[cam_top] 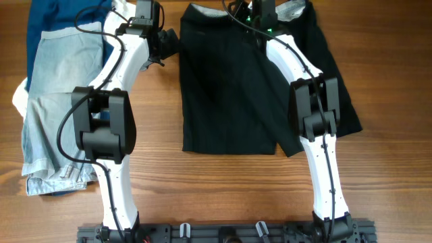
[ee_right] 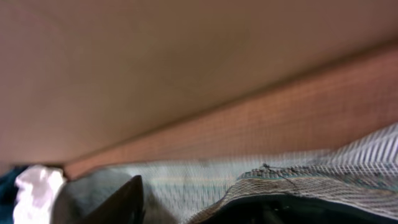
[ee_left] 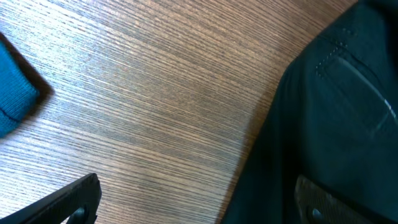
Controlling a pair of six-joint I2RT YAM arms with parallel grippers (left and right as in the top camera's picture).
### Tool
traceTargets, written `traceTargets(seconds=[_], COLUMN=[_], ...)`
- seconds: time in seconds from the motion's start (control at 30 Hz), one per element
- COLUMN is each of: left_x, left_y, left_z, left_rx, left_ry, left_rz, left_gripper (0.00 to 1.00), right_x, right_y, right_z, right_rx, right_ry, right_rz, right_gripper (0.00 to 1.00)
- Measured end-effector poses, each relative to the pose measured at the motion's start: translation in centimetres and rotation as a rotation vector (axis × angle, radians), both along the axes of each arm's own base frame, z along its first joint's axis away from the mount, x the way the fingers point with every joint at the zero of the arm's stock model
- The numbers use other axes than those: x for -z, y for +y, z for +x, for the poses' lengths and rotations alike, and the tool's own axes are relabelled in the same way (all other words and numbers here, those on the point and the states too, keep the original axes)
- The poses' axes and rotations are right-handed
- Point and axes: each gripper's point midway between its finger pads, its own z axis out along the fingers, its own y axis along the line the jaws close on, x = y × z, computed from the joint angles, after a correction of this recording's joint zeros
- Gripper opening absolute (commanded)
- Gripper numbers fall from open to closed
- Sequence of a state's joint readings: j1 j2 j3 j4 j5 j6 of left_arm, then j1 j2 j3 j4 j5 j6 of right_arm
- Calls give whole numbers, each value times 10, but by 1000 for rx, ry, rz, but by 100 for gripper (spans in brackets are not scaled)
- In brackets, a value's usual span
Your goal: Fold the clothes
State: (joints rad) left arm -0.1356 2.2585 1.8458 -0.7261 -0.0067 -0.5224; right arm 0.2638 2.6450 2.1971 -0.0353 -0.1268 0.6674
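Note:
The black shorts (cam_top: 229, 88) lie flat on the wooden table, right of the middle, with a grey mesh lining showing at the top right. My left gripper (cam_top: 167, 42) is open at the shorts' upper left edge. In the left wrist view (ee_left: 196, 208) one finger is over bare wood and the other over the black fabric (ee_left: 336, 124). My right gripper (cam_top: 260, 25) is at the waistband at the far side. In the right wrist view (ee_right: 199, 208) only its left finger shows, well off centre, with mesh lining (ee_right: 298, 180) and black fabric covering the other side.
Pale blue denim shorts (cam_top: 50, 101) lie at the left over a dark blue garment (cam_top: 61, 17), whose corner shows in the left wrist view (ee_left: 12, 99). A white cloth (cam_top: 20, 98) pokes out beside them. The table's far edge is just beyond the waistband.

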Motion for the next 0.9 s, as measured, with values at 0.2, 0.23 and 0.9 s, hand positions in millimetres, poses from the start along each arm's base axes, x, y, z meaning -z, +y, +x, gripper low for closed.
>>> traceTargets(seconds=[0.2, 0.23, 0.9], left_x=[-1, -1, 14], left_y=[-9, -11, -45], left_z=[1, 0, -62], left_rx=[16, 20, 543], left_ry=[-8, -8, 183], left_rz=[-1, -2, 24], left_gripper=[100, 100, 100], right_x=[-34, -45, -117], right_y=[-21, -24, -132], right_z=[23, 27, -104], right_rx=[117, 117, -171], right_ry=[-183, -237, 236], right_rz=[-64, -79, -376], right_gripper=[100, 100, 100])
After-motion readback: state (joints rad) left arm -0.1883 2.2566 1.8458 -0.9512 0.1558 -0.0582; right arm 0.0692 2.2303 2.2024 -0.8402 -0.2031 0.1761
